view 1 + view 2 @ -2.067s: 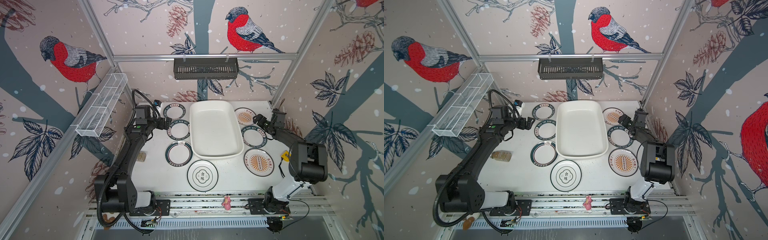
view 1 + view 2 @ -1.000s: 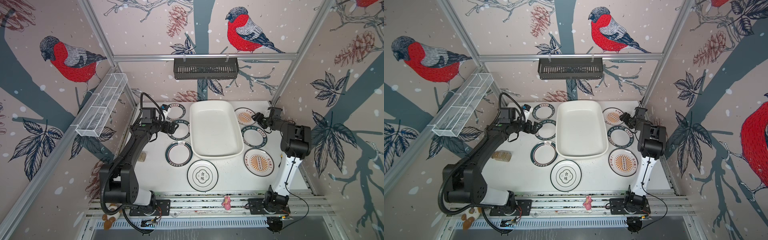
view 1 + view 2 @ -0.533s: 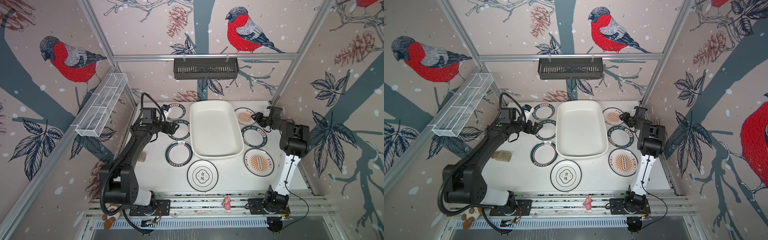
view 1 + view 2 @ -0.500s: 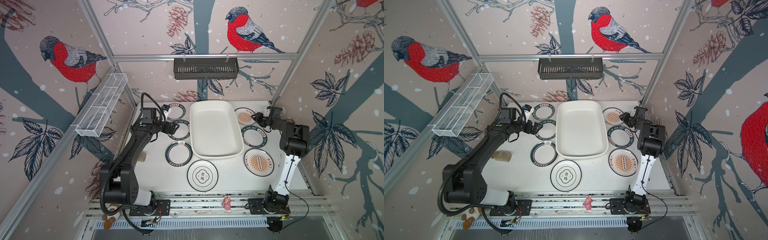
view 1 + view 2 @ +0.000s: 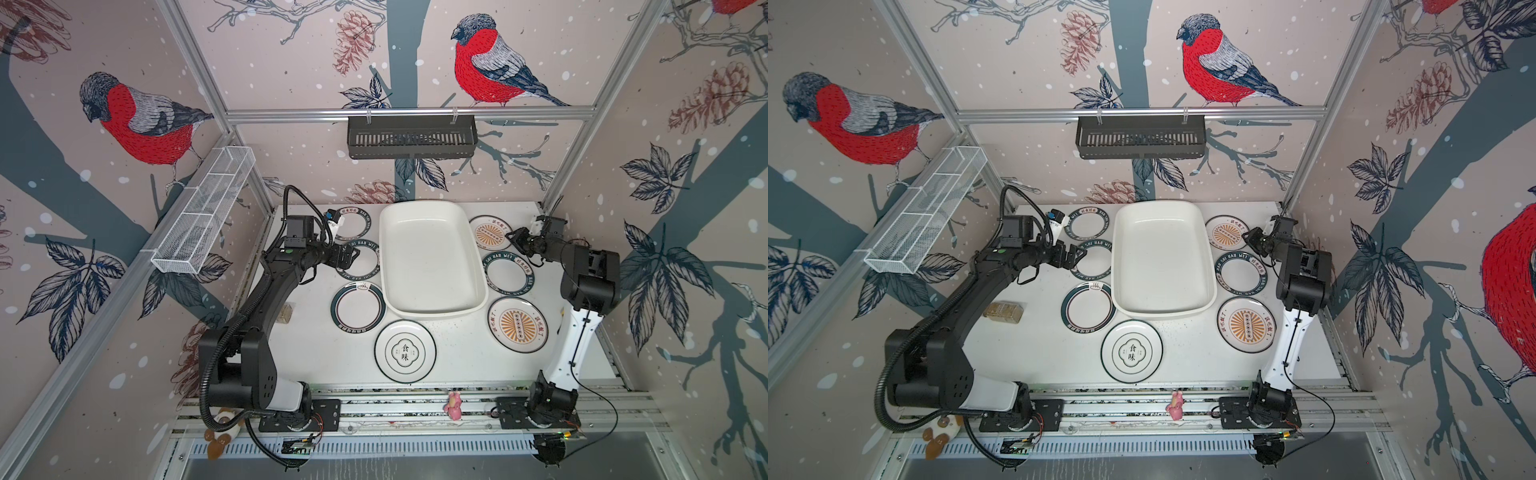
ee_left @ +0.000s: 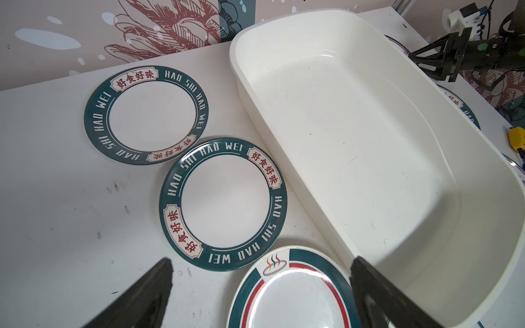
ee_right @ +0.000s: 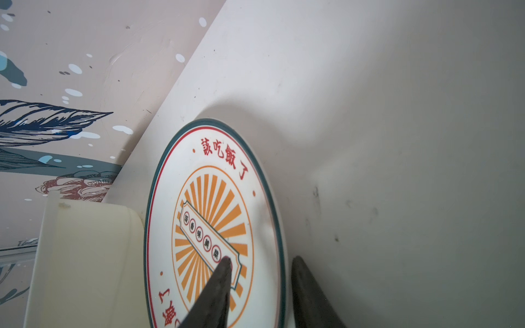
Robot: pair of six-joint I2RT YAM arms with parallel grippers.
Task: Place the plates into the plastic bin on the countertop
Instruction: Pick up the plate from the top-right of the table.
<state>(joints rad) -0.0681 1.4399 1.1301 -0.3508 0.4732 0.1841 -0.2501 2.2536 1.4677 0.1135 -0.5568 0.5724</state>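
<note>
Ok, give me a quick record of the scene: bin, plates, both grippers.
bin: empty, mid countertop
plates: seven, all on the countertop, none in the bin
left gripper: open, over the edge of a green plate left of the bin
right gripper: jaws astride the rim of the far sunburst plate; grip unclear
done: nothing yet

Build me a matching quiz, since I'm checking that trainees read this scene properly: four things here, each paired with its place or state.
1 plastic bin
2 left gripper
3 right gripper
4 black-character plate

A fingers either side of a sunburst plate's rim
B middle of the countertop, no plates inside
C nearest the arm bases
D open, at a green-rimmed plate's edge

Pairs: 1-B, 2-D, 3-A, 4-C
</note>
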